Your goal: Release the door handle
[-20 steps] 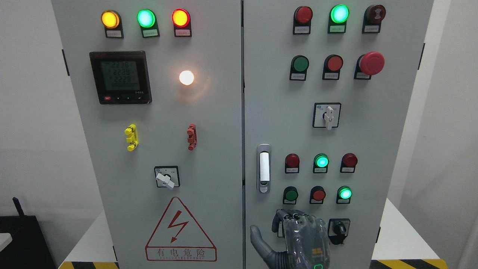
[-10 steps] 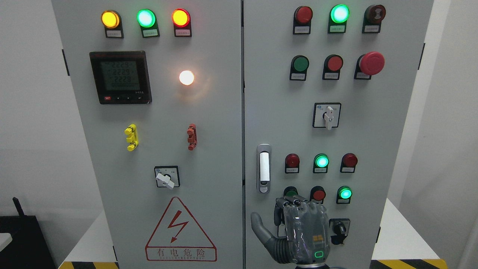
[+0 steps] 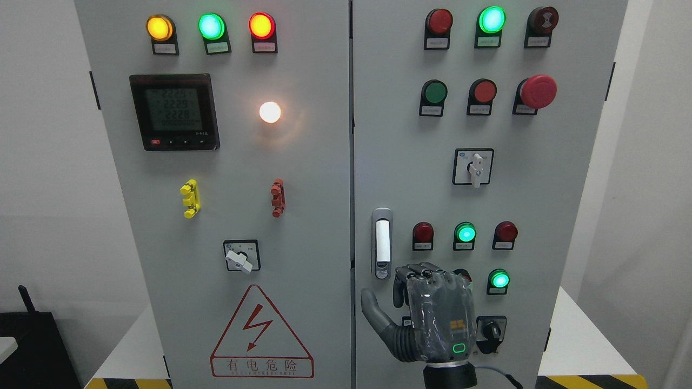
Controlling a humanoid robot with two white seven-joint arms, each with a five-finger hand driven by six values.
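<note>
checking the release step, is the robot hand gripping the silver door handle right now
No, the right hand sits below and right of the silver door handle, its curled fingers holding nothing.

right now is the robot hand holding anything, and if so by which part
Nothing is held. The right robot hand hangs in front of the cabinet door with its fingers curled, just below and to the right of the door handle, not touching it.

My right hand (image 3: 432, 319) rises from the bottom edge before the cabinet's right door (image 3: 540, 205), fingers (image 3: 419, 273) curled, thumb (image 3: 373, 308) out left, just below and right of the door handle (image 3: 382, 243), not touching it.
</note>
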